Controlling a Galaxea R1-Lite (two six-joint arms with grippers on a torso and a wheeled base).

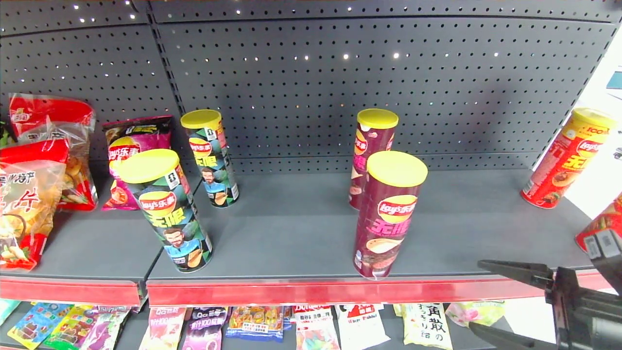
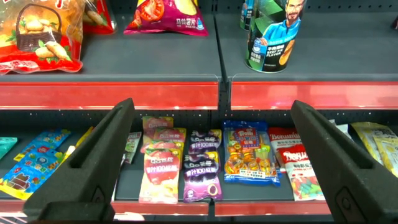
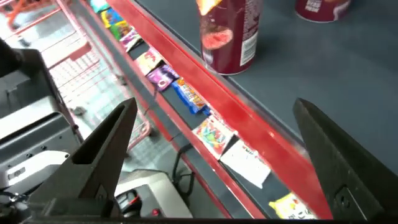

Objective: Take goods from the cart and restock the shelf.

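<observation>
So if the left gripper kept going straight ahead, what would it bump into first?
Probably the small purple sweet packet, among the other packets just under the red shelf edge. The open left gripper aims there, though depth is hard to judge.

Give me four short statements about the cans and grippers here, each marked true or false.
The front maroon can stands upright on the shelf. True.
The right gripper holds a can. False: it is open and empty.
The front green can lies on its side. False: it stands upright.
The left gripper is open. True.
</observation>
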